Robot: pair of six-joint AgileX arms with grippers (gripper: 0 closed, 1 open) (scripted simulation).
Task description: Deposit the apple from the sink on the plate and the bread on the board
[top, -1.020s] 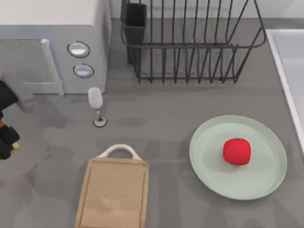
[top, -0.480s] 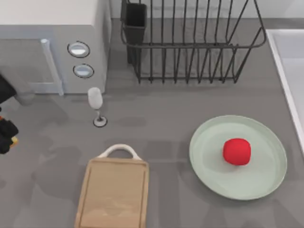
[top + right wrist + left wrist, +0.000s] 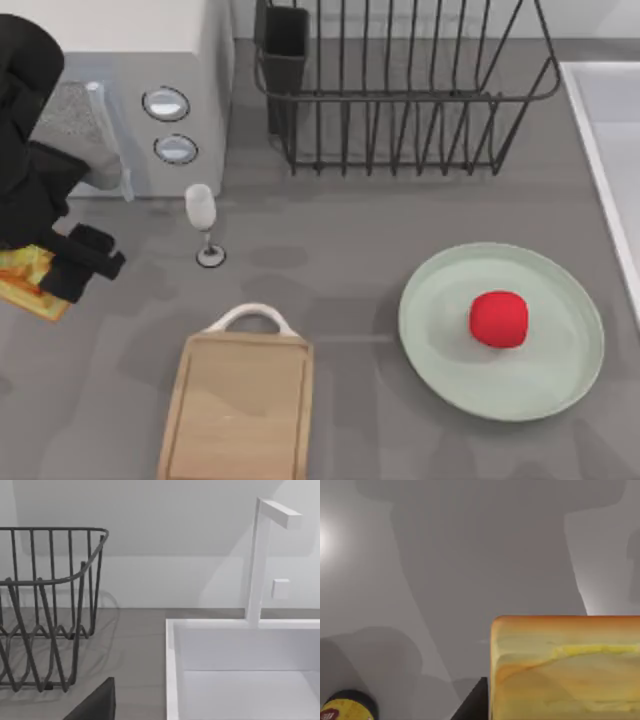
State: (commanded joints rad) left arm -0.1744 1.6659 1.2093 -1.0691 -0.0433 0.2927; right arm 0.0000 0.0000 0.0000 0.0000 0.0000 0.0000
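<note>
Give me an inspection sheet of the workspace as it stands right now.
Surface: grey countertop.
Job's things: apple on plate; bread at the table's left edge, under the left gripper; board bare; sink at right.
Clutter: wine glass upright, dish rack, microwave, yellow-lidded jar.
Grippers: left at the bread, grip hidden.
Cables: nothing seen.
Surroundings: faucet, pale wall.

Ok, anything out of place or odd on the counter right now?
Nothing stands out. The small red apple sits upright on the mint-green plate, the wooden cutting board lies bare, and the left gripper carries the toast.
</note>
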